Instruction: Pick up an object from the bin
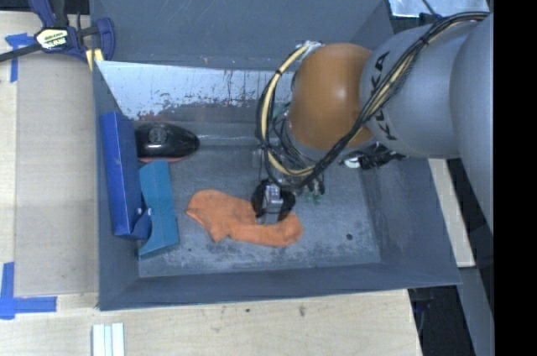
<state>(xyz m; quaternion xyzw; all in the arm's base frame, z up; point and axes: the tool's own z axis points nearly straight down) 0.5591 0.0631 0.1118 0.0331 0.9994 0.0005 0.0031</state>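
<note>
We see the gripper (270, 210) down low on the orange cloth (222, 217), which lies flat near the front wall of the bin (252, 283). The gripper is over the cloth's right half. We cannot tell if it is open or closed, because it is too dark there. What could go wrong? The cloth is soft and thin, so we think a small pinch might let it slip out when lifted. The gripper might also scrape the floor. The black mouse (165, 142) and blue block (159, 212) lie well apart, so they are no trouble.
</note>
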